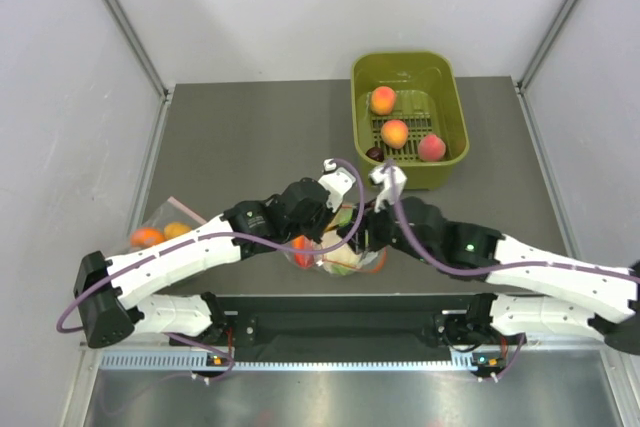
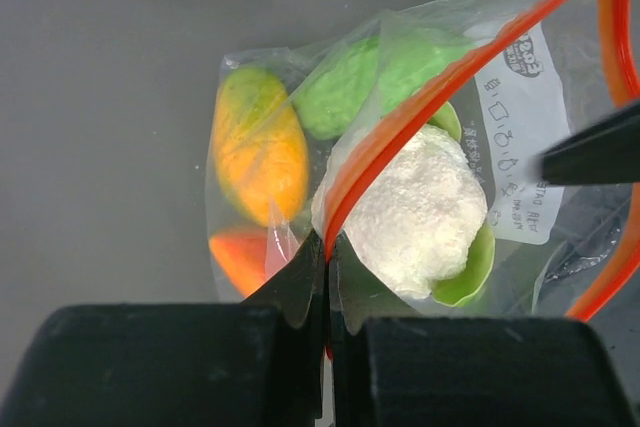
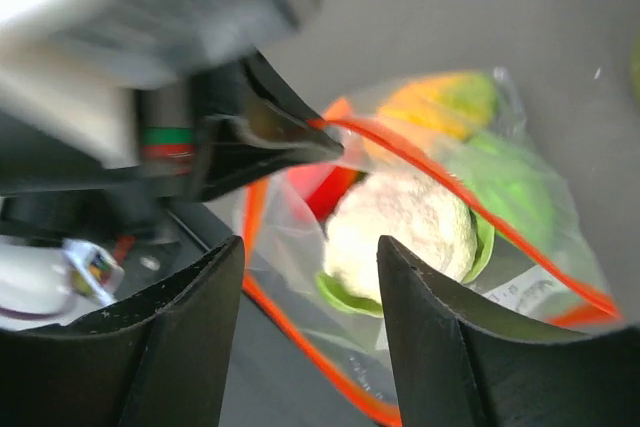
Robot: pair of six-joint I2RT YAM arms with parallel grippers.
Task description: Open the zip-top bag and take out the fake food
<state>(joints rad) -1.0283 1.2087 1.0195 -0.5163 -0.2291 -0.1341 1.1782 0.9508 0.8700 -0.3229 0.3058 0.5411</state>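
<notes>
Left claw (image 2: 327, 247) clamped crinkly clear plastic zip-top bag (image 2: 515, 157) by orange-red zip strip (image 2: 400, 119); right claw (image 3: 310, 252) stood apart. Film looked limp, slippery: grab opposite strip.

The zip-top bag (image 2: 520, 162) gapes open, fake food (image 2: 410, 212) inside.

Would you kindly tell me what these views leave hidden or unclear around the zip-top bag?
Top view: the left arm and right arm cover most of the zip-top bag; a right fingertip shows.
Left wrist view: the left gripper hides part of the red piece.
Right wrist view: the label print is too blurred to read.
</notes>
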